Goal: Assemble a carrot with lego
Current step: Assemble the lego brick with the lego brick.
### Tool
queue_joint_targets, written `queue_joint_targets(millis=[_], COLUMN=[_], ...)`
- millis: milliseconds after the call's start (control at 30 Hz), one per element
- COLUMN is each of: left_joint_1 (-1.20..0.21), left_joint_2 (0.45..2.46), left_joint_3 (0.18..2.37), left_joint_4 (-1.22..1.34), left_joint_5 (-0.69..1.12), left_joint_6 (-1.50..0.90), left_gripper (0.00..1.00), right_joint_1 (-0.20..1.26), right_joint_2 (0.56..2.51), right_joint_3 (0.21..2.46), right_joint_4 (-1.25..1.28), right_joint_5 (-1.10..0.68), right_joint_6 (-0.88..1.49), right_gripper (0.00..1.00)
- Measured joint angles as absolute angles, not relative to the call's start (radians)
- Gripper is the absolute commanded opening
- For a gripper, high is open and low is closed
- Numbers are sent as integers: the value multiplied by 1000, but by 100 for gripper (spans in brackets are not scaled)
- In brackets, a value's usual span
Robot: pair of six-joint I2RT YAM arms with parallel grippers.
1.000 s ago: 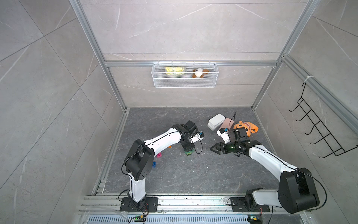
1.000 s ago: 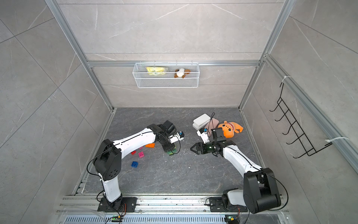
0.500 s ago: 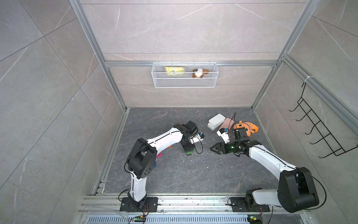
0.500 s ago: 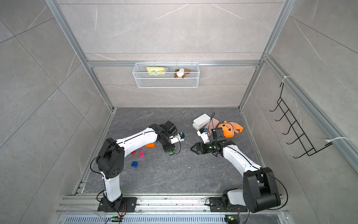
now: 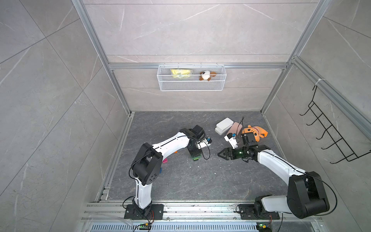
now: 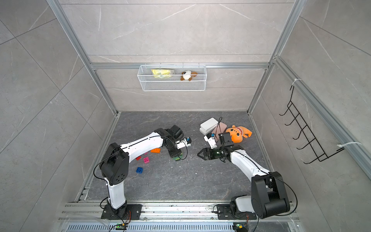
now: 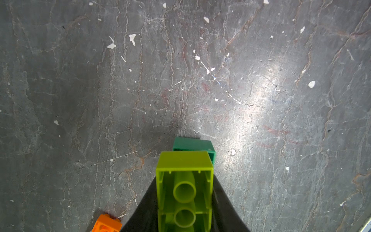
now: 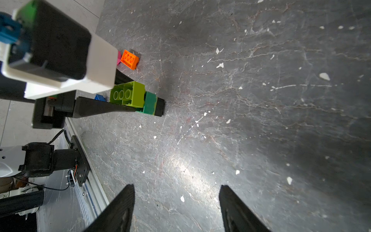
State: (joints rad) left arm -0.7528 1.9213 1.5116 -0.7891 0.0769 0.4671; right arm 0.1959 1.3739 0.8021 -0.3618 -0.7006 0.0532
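The carrot is a short stack here: a lime brick (image 7: 183,161), a dark green brick (image 7: 190,144) and a black tip (image 8: 160,106). My left gripper (image 7: 184,180) is shut on the lime brick, which shows its hollow underside in the left wrist view. The stack (image 5: 195,157) sits low over the floor, and I cannot tell whether it touches. My right gripper (image 8: 176,192) is open and empty, and in a top view (image 6: 200,155) it points at the stack from the right, a short way off. Loose lego lies left of the stack: orange (image 6: 155,150), pink (image 6: 146,159), red (image 6: 138,158) and blue (image 6: 139,170).
Two white cases (image 5: 224,125), a pink case (image 5: 235,128) and an orange plush toy (image 5: 256,132) lie at the back right, behind my right arm. A wire basket (image 5: 191,84) hangs on the back wall. A black hook rack (image 5: 329,136) is on the right wall.
The left arm's elbow has crept slightly to the right. The stack and both grippers look unmoved.
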Motion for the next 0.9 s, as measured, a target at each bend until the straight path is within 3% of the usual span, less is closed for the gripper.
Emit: queue_joint_targets(millis=[900], left_joint_1=[-753], left_joint_2=[1921], left_joint_3=[1512], left_joint_4=[-799], left_joint_5=[76], left_joint_6=[493], left_gripper=[28], right_joint_1=[196], right_joint_2=[1412], right_joint_3=[804], right_joint_4=[-365], right_joint_5=[-701], right_joint_6=[53], right_gripper=[69])
